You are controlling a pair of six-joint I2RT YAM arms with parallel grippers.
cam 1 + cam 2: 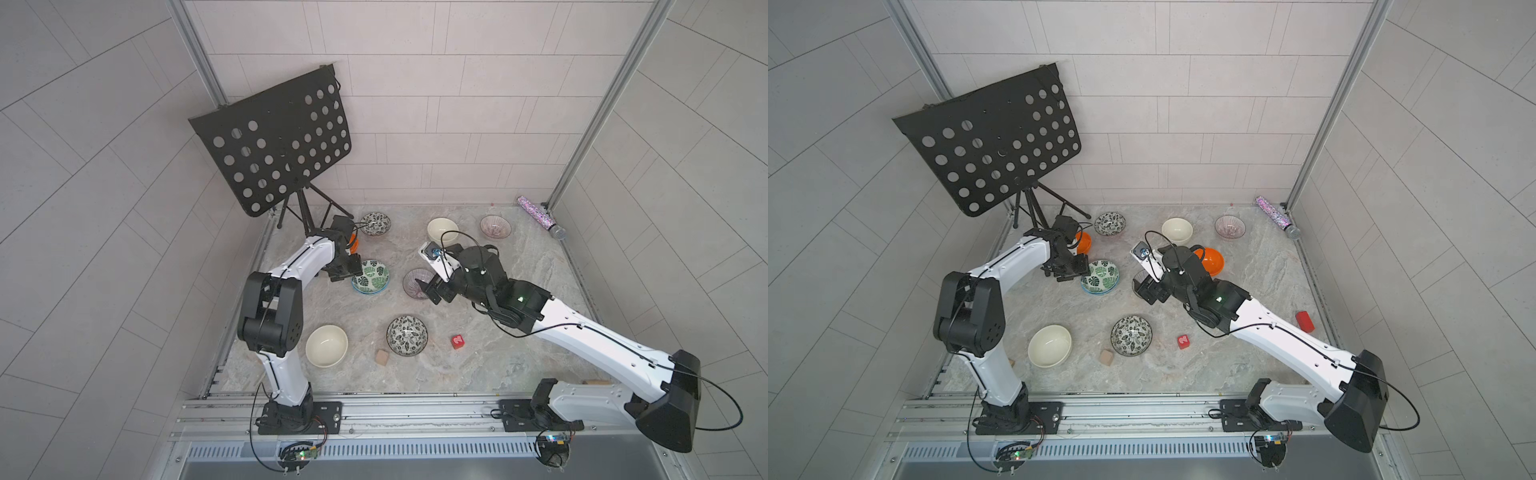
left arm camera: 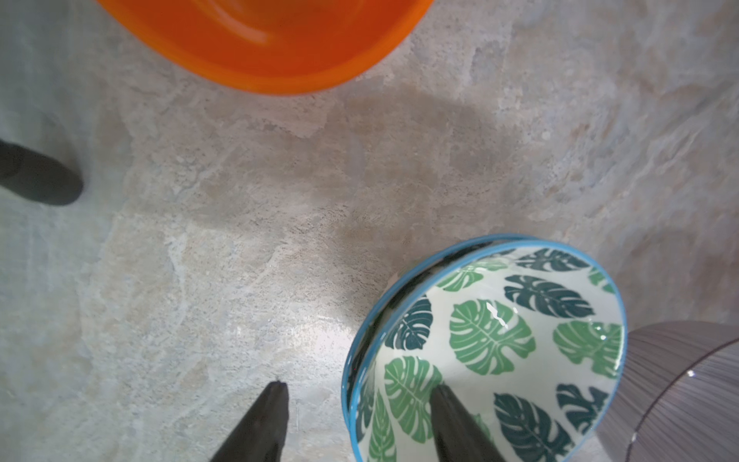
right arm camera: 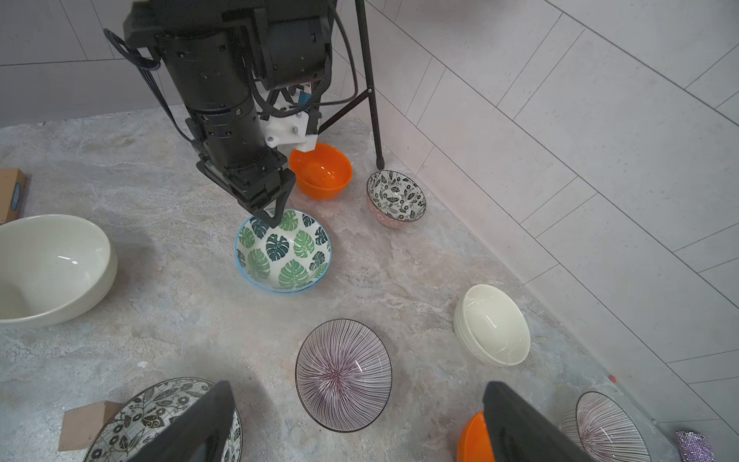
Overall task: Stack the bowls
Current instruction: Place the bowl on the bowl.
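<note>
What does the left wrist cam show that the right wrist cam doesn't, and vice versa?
Left wrist only: close-up of the left gripper astride the leaf bowl at its rim, one finger inside, one outside, with a second blue rim beneath. Right wrist only: two cream bowls, two black-and-white bowls, the open right gripper. Both: leaf bowl, one orange bowl, one purple striped bowl.

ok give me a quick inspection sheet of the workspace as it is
surface: marble-look tabletop, no spill seen
job's things: two green-leaf white ceramic bowls nested; orange plastic bowls, cream bowls, purple-striped bowls, black-and-white leaf bowls all apart
clutter: red numbered cube, wooden block, red block, glittery bottle
grippers: left gripper open, straddling the nested bowls' rim; right gripper open over one purple-striped bowl
cables: black cable loop hangs off right arm
surroundings: black perforated music stand, tiled walls
</note>
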